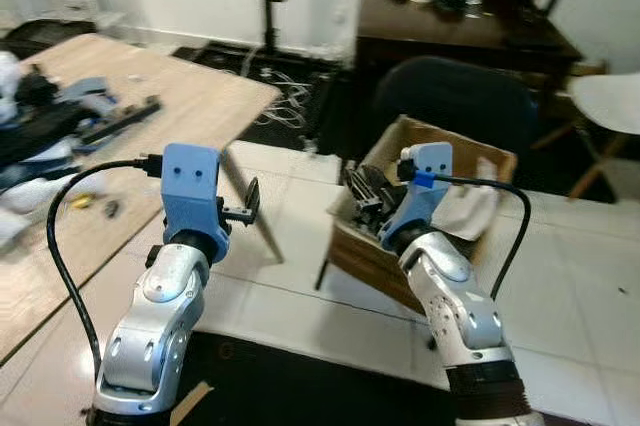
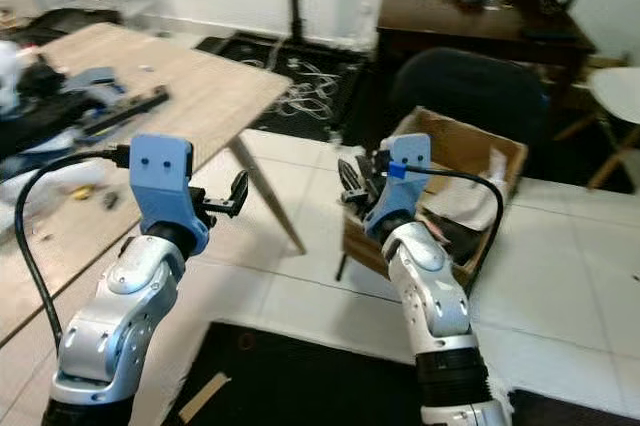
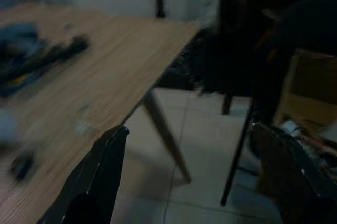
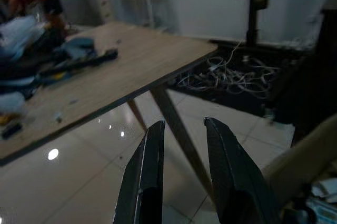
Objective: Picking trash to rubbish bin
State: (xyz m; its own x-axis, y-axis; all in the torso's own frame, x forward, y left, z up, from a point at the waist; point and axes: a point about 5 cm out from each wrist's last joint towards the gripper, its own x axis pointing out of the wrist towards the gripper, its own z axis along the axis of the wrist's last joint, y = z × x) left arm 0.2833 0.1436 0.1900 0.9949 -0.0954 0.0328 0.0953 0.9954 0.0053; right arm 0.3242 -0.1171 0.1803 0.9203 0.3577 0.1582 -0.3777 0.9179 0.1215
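Observation:
An open cardboard box (image 1: 352, 251) stands on a black chair to the right of the wooden table (image 1: 205, 96). Crumpled white paper (image 1: 468, 208) and dark items lie inside it. My right gripper (image 1: 358, 189) hovers over the box's left rim. In the right wrist view its fingers (image 4: 145, 176) are a little apart, open, with nothing between them. My left gripper (image 1: 248, 206) is raised beside the table's corner, above the slanted table leg (image 1: 255, 208). Its fingers (image 3: 100, 176) are spread wide, open and empty.
Blue and black clutter (image 1: 60, 116) covers the table's far left. The black chair's back rises behind the box, with a dark desk (image 1: 450, 31) beyond it. A white chair (image 1: 610, 106) is at the right. Loose cables (image 1: 285, 96) lie on the floor. A dark mat (image 1: 300, 386) lies at my feet.

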